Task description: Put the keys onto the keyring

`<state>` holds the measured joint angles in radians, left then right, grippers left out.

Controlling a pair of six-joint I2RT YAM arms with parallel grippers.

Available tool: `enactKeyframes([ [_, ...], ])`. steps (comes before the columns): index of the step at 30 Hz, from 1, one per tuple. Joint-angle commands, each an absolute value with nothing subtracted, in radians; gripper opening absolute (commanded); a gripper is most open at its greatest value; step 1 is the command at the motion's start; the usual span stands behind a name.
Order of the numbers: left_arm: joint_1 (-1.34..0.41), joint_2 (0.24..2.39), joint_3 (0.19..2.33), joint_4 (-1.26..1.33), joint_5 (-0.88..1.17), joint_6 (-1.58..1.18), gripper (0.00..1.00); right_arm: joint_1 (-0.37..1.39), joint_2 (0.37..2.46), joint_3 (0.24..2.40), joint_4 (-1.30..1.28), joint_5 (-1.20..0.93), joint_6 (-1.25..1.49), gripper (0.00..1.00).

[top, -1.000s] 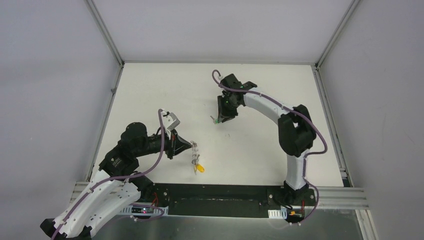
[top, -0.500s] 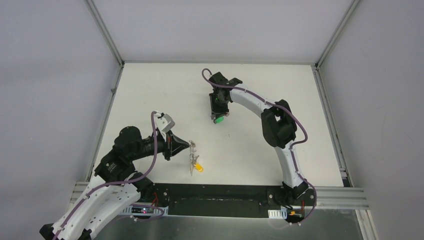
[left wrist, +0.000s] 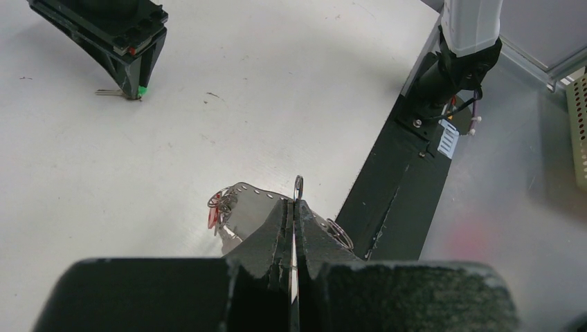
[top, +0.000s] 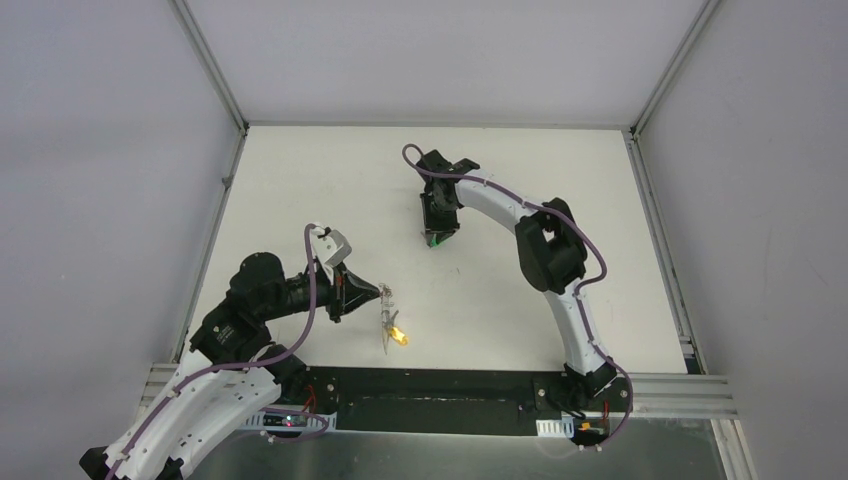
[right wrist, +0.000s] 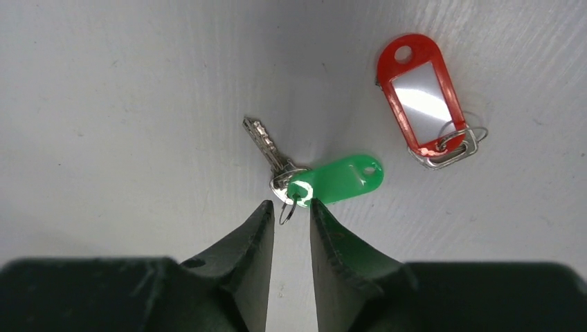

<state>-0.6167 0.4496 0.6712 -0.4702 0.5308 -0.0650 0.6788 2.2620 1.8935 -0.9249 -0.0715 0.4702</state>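
Note:
My left gripper (top: 381,293) (left wrist: 295,206) is shut on the keyring (left wrist: 298,185), a thin wire hoop seen edge-on and poking out above the fingertips. A key with a yellow tag (top: 399,336) hangs on the keyring (top: 386,316) near the table's front edge. In the left wrist view a reddish tag with small loops (left wrist: 214,209) shows left of the fingers. My right gripper (top: 436,236) (right wrist: 289,207) stands narrowly open at mid-table over a green-tagged key (right wrist: 339,181) lying flat. That key's small loop (right wrist: 286,211) sits between the fingertips. A red-tagged key (right wrist: 419,93) lies just beyond.
The white table (top: 300,200) ends at a black base strip (top: 440,400) along the near edge, where both arm bases stand. A metal frame (top: 210,70) and grey walls close in the sides and back.
The right arm's elbow swung left and its gripper shifted slightly left over the green-tagged key. The left gripper with the keyring stayed nearly still.

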Motion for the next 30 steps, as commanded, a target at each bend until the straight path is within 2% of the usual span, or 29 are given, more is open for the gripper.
enactKeyframes([
  [1, -0.626, 0.444, 0.669, -0.395, 0.555, -0.06, 0.0, 0.689, 2.288, 1.947, -0.947, -0.064, 0.478, 0.27],
  [3, -0.626, 0.442, 0.67, -0.396, 0.554, -0.06, 0.0, 0.691, 2.288, 1.948, -0.943, -0.07, 0.478, 0.23],
  [7, -0.625, 0.443, 0.67, -0.395, 0.555, -0.061, 0.0, 0.697, 2.27, 1.95, -0.938, -0.069, 0.474, 0.01],
  [8, -0.626, 0.443, 0.67, -0.396, 0.555, -0.06, 0.0, 0.698, 2.262, 1.95, -0.944, -0.068, 0.469, 0.0],
  [13, -0.626, 0.446, 0.676, -0.395, 0.555, -0.056, 0.0, 0.701, 2.177, 1.915, -0.968, -0.078, 0.426, 0.0],
  [20, -0.626, 0.451, 0.688, -0.396, 0.563, -0.057, 0.0, 0.699, 1.952, 1.772, -0.922, -0.138, 0.322, 0.0],
  [25, -0.626, 0.459, 0.697, -0.396, 0.553, -0.06, 0.0, 0.698, 1.715, 1.591, -0.826, -0.146, 0.251, 0.0],
  [30, -0.626, 0.497, 0.715, -0.375, 0.566, -0.075, 0.0, 0.673, 1.457, 1.319, -0.663, -0.137, 0.17, 0.0],
])
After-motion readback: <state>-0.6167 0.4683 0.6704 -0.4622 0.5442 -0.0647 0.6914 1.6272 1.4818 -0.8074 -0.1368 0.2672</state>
